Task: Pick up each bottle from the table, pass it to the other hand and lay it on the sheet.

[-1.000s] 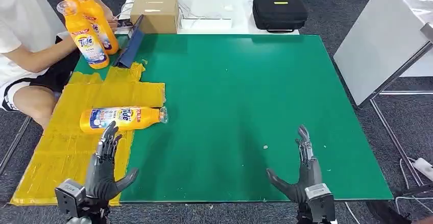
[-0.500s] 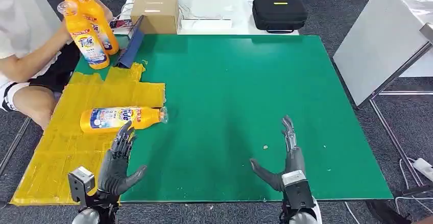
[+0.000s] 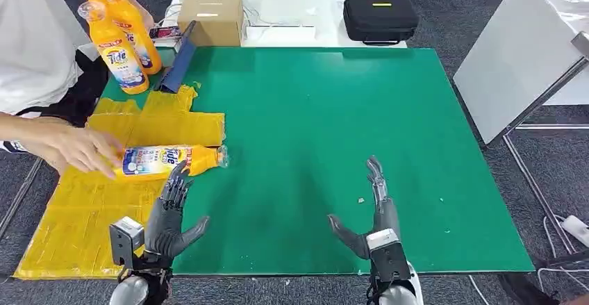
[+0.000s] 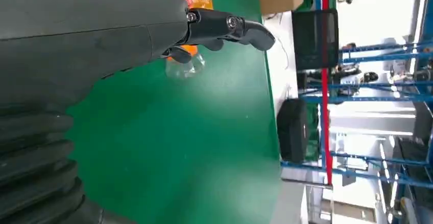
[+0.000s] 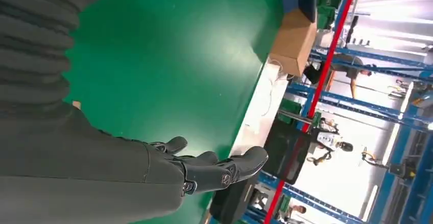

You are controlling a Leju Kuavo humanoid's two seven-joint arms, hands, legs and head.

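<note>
An orange detergent bottle (image 3: 167, 160) lies on its side on the yellow sheet (image 3: 90, 201), its clear cap (image 3: 221, 155) over the green table (image 3: 333, 124). A person's hand (image 3: 76, 149) touches its base end. My left hand (image 3: 170, 211) hovers open just in front of the bottle, fingers spread, not touching it. In the left wrist view the bottle's cap (image 4: 185, 67) shows past my fingers (image 4: 224, 27). My right hand (image 3: 371, 218) is open above the green table near the front edge, holding nothing. Three more orange bottles (image 3: 114, 37) stand upright at the far left.
A person sits at the left edge, one arm stretched over the sheet. A blue bar (image 3: 177, 62) lies beside the standing bottles. A cardboard box (image 3: 212, 14) and a black case (image 3: 380, 14) sit on the white table behind. A white panel (image 3: 521, 62) leans at the right.
Both my hands have moved forward and inward over the table. A person's hand has reached in from the left and now touches the lying bottle's base.
</note>
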